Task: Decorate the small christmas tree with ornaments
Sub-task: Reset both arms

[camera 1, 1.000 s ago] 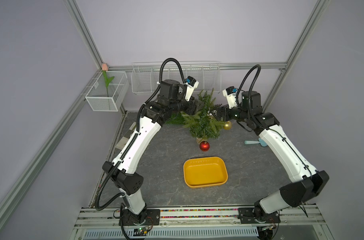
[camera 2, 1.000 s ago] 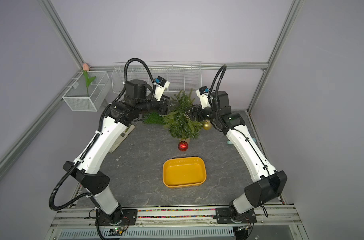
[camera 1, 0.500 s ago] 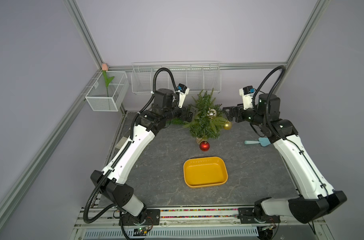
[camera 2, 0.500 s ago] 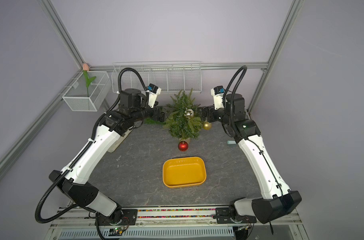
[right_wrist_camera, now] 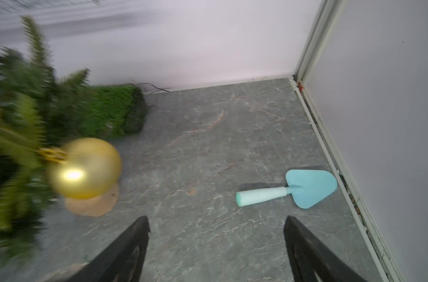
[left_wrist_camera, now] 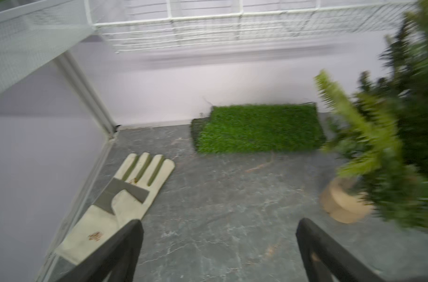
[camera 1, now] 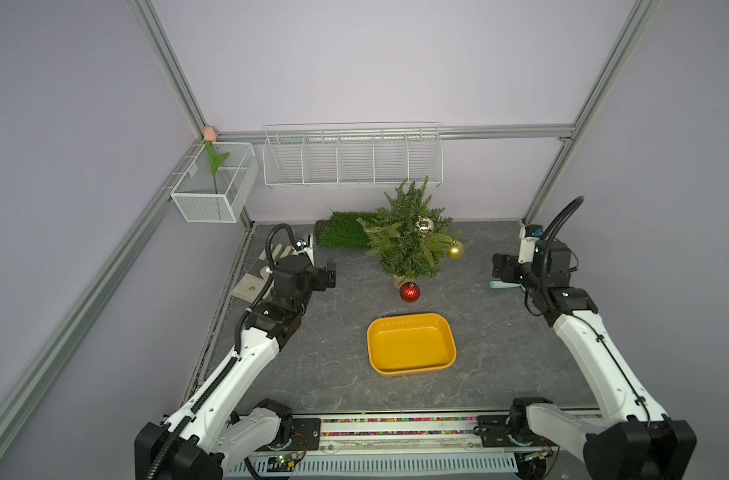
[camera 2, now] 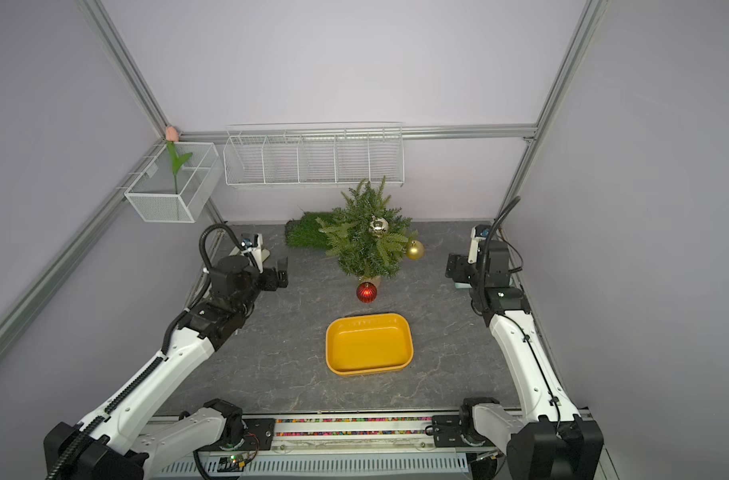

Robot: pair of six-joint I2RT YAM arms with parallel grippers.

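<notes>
The small christmas tree (camera 1: 408, 237) (camera 2: 367, 241) stands near the back wall in both top views, its beige base (left_wrist_camera: 342, 205) showing in the left wrist view. A silver ornament (camera 1: 424, 226) (camera 2: 378, 227) hangs high in its branches. At the tree's right edge hangs a gold ornament (camera 1: 455, 250) (camera 2: 414, 250) (right_wrist_camera: 84, 168). In front of the base there is a ribbed red ornament (camera 1: 409, 292) (camera 2: 366, 292). My left gripper (camera 1: 328, 275) (left_wrist_camera: 219, 224) is open and empty, left of the tree. My right gripper (camera 1: 497, 267) (right_wrist_camera: 216, 221) is open and empty, well right of it.
A yellow tray (camera 1: 412, 328) lies in front of the tree. A green grass mat (camera 1: 342, 228) lies behind the tree's left side. A glove (left_wrist_camera: 120, 202) lies by the left wall, a blue trowel (right_wrist_camera: 293, 189) by the right wall. Wire baskets (camera 1: 352, 156) hang on the back and left walls.
Both arms have drawn back from the tree, left one leftward and forward, right one rightward. The silver ornament, hidden a second ago, now hangs in the branches. The left gripper has opened.
</notes>
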